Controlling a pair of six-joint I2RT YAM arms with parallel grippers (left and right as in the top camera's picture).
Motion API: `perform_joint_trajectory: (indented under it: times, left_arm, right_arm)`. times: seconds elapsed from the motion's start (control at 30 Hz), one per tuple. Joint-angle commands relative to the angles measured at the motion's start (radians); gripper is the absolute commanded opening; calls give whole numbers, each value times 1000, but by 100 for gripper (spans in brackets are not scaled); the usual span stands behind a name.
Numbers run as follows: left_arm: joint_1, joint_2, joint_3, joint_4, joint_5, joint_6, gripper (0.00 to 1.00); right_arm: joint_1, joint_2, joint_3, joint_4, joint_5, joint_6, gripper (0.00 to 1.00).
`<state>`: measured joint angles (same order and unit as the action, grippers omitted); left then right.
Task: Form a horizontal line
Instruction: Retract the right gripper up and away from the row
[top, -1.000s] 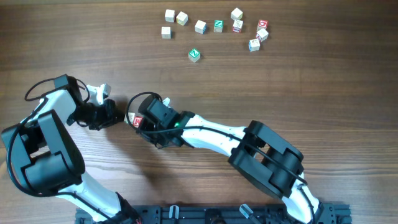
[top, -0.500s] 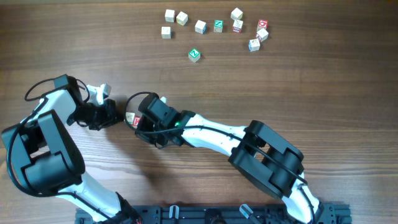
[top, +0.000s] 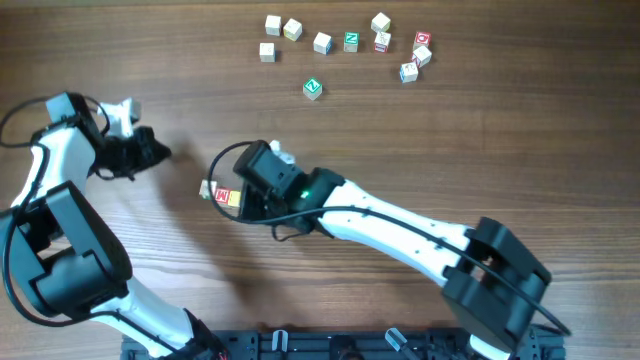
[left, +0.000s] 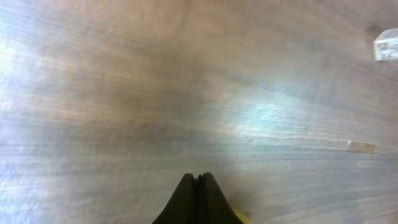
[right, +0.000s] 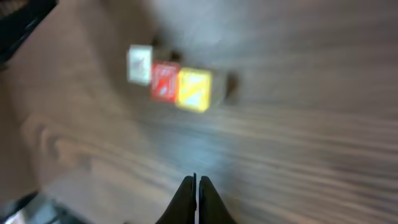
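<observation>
Right gripper (right: 196, 186) hangs over the table (top: 500, 130), its fingers pressed together with nothing between them. At its 12 o'clock in the right wrist view, apart from the tips, are the three cubes: pale cube (right: 139, 64), red cube (right: 165, 81) and yellow-faced cube (right: 194, 89), side by side and touching as far as the blur allows. From overhead the row's long axis runs close to 9-to-3 o'clock, dipping slightly toward 4. Left gripper (top: 152, 152) is closed on nothing too, and sits well apart at the row's 10 o'clock. So the right arm is the nearer one for any last nudge. The line looks formed to me. The spare cubes (top: 350, 42) lie far off at 12 o'clock.
</observation>
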<state>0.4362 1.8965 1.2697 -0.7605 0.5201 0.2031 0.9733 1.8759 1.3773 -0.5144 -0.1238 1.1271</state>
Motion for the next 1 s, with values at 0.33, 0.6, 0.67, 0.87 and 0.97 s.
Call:
perform_joint_trajectory:
  times: [0.33,0.6,0.67,0.87,0.97]
  left_arm:
    - [-322,-38,34,27,-279,60,4]
    - [-333,-38,28,-82,-380,51,4]
    - [-333,-37,17,-109,-380,51,4]
    - [-333,-36,5,-143,-358,51,4]
    - [-333,-35,5,-141,-353,51,4]
  right_arm:
    - [-294,-27,-43,-127,226,-116,4]
    - [-437,-26,-144,-101,229,-184,4]
    - [-438,-26,-161,-88,255,-184,5]
    - [-438,-22,-220,-12,372,-183,5]
    - [-438,-19,-278,73,379,-182,5]
